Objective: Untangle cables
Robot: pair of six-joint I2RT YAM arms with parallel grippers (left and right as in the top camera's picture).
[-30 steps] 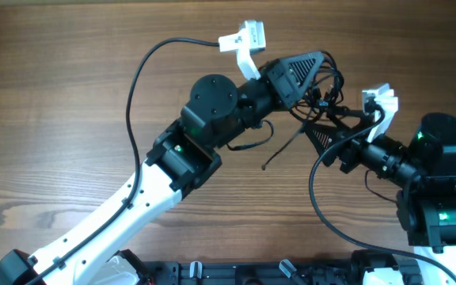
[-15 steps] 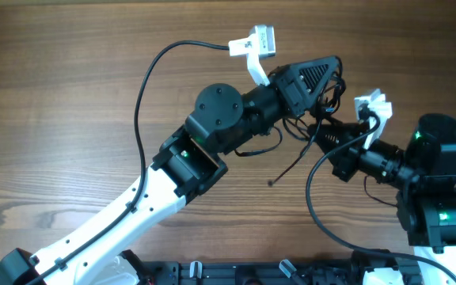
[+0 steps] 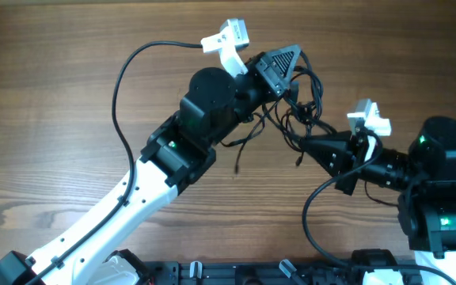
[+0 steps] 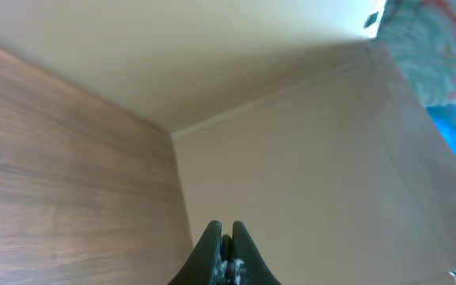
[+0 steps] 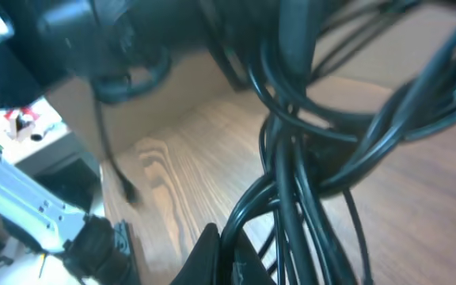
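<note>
Thin black cables [image 5: 287, 190], tangled in loose loops, two ends dangling

Cables [image 5: 287, 182] black; table [image 3: 46, 79] brown, wood-grain; left arm [image 3: 113, 218] white with black joints.

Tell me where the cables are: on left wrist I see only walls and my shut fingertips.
Observer: Overhead shows the cables as tangled loops strung between the left gripper and the right gripper.
Operator: Is the right one holding them?
Observer: Its jaws look shut, and on right wrist several strands run down to its tip, so I take that as a grip.
Operator: Any loose ends?
Observer: One free end sticks out beside the left arm, over the table.
</note>
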